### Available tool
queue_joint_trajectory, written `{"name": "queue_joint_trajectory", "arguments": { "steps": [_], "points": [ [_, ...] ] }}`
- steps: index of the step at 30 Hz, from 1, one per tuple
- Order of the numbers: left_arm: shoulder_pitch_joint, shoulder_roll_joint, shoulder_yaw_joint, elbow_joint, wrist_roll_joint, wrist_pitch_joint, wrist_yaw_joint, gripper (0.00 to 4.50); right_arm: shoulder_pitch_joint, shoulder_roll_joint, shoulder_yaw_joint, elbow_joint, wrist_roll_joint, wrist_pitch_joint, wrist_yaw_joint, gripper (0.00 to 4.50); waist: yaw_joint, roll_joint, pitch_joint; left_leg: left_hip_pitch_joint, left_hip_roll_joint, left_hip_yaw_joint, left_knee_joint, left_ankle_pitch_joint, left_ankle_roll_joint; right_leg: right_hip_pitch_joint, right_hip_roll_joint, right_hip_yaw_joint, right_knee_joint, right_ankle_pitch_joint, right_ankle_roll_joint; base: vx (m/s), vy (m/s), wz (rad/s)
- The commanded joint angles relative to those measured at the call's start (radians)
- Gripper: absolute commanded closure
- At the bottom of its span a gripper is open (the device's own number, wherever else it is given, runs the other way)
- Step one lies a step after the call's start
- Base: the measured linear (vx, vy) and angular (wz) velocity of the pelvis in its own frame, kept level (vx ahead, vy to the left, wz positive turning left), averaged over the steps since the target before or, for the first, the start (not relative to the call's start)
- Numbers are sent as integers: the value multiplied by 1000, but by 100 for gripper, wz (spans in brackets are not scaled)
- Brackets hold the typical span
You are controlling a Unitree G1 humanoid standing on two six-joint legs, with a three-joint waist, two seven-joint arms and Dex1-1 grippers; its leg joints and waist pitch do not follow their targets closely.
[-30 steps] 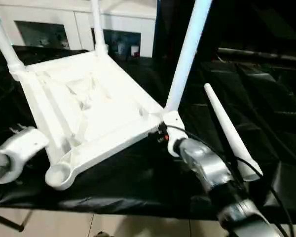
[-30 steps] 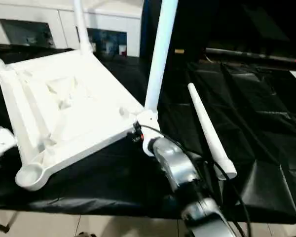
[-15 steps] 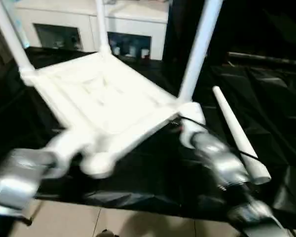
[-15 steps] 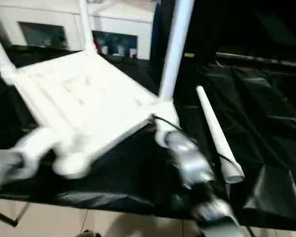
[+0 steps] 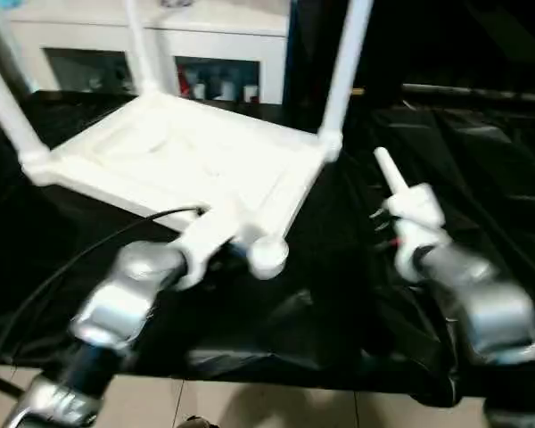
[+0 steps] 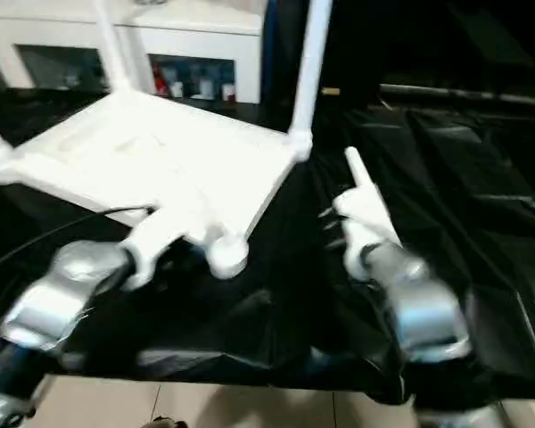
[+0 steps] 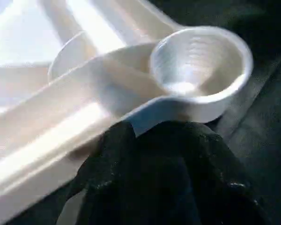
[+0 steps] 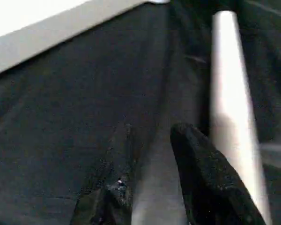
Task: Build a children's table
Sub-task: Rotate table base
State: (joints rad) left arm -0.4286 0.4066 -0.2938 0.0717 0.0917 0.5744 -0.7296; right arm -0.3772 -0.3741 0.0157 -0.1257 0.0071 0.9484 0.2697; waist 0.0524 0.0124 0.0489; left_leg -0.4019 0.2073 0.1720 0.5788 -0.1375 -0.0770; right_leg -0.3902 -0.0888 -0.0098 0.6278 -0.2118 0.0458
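Note:
The children's table top [image 5: 196,152] lies upside down on black cloth, with three white legs [image 5: 343,62] standing up from its corners. Its near corner carries an empty round socket [image 7: 201,61]. My left gripper [image 7: 154,133] is shut on the top's rim right beside that socket. The fourth leg [image 8: 229,93] lies loose on the cloth at the right. My right gripper [image 8: 152,136] hovers low over the cloth with its fingers apart and nothing between them. The loose leg runs alongside one finger. In the left eye view only the leg's narrow tip [image 5: 388,169] pokes out past my right wrist.
A white cabinet [image 5: 205,36] with glass-front shelves stands behind the work table. The black cloth [image 5: 339,303] covers the work table up to its front edge, with floor tiles [image 5: 250,406] below. A black cable [image 5: 89,250] trails along my left forearm.
The table top has swung round with my left gripper, bringing the empty socket toward the middle. My right gripper left the table's corner and moved over the loose leg. The camera shifted too.

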Motion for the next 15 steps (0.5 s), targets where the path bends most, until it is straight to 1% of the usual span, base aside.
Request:
{"name": "queue_joint_trajectory", "arguments": {
  "steps": [1, 2, 3, 4, 6, 7, 8, 9, 10, 11, 12, 13, 14, 15],
  "points": [
    [-2, 21, -11, -30, 4, 12, -22, 252, -30, -19, -43, -4, 12, 55, 2, 291, 0, 7, -69, 28, -4, 3, -58, -220, -53, 34, -12, 13, -73, -40, -185, 0, 0, 0],
    [8, 52, -16, -63, -5, 6, -62, 252, -64, -56, -65, 21, 23, 116, 13, 282, -2, 5, -69, 28, -5, 4, -58, -217, -50, 35, -11, 12, -74, -41, -187, 0, 0, 0],
    [12, 59, -16, -73, -10, 4, -74, 252, -73, -63, -70, 30, 27, 128, 17, 279, -2, 6, -70, 29, -5, 1, -58, -213, -48, 38, -12, 11, -72, -42, -192, 0, 0, 0],
    [24, 83, -16, -105, -31, -4, -114, 252, -104, -88, -88, 61, 39, 171, 33, 271, -3, 7, -70, 30, -4, 3, -56, -210, -46, 36, -11, 12, -71, -37, -200, 0, 0, 0],
    [34, 96, -12, -134, -57, -7, -145, 252, -136, -105, -107, 97, 48, 211, 44, 246, -4, 6, -66, 32, -3, 6, -56, -219, -44, 33, -10, 12, -73, -52, -210, 0, 0, 0],
    [39, 101, -9, -148, -72, -3, -158, 252, -155, -112, -119, 120, 58, 241, 55, 239, -3, 10, -68, 34, -3, 6, -55, -218, -45, 33, -10, 12, -71, -55, -217, 0, 0, 0],
    [40, 105, -9, -160, -82, 0, -170, 252, -167, -123, -118, 137, 59, 249, 64, 237, -2, 6, -67, 34, -1, 7, -55, -222, -44, 32, -11, 12, -72, -58, -223, 0, 0, 0],
    [43, 109, -9, -176, -95, 4, -185, 252, -180, -134, -119, 160, 61, 247, 71, 232, -1, 7, -67, 34, -1, 8, -55, -221, -44, 32, -11, 11, -71, -58, -225, 0, 0, 0],
    [46, 106, -5, -209, -124, 23, -205, 252, -203, -160, -115, 212, 69, 256, 96, 219, -1, 5, -67, 35, -1, 9, -54, -225, -44, 32, -13, 12, -72, -63, -230, 0, 0, 0],
    [45, 103, -1, -221, -139, 30, -212, 252, -212, -170, -113, 236, 72, 254, 106, 205, 2, 3, -67, 35, 0, 9, -54, -223, -42, 34, -13, 11, -71, -64, -234, 0, 0, 0],
    [45, 102, -1, -223, -140, 31, -213, 252, -213, -171, -113, 238, 72, 254, 107, 195, 4, 4, -67, 36, 1, 10, -53, -226, -42, 32, -14, 11, -72, -68, -236, 0, 0, 0],
    [42, 91, 6, -245, -167, 48, -223, 252, -235, -177, -123, 284, 91, 270, 126, 195, 6, 3, -67, 35, -1, 12, -51, -220, -40, 33, -13, 11, -70, -69, -239, 0, 0, 0],
    [39, 85, 7, -257, -183, 60, -231, 252, -247, -179, -125, 311, 104, 277, 140, 181, 7, 4, -66, 34, -1, 11, -52, -219, -40, 32, -13, 11, -71, -72, -237, 0, 0, 0],
    [39, 85, 7, -257, -183, 60, -231, 252, -247, -179, -125, 311, 104, 277, 140, 181, 7, 3, -67, 34, -1, 12, -51, -220, -39, 33, -14, 11, -71, -77, -237, 0, 0, 0]
  ]
}}
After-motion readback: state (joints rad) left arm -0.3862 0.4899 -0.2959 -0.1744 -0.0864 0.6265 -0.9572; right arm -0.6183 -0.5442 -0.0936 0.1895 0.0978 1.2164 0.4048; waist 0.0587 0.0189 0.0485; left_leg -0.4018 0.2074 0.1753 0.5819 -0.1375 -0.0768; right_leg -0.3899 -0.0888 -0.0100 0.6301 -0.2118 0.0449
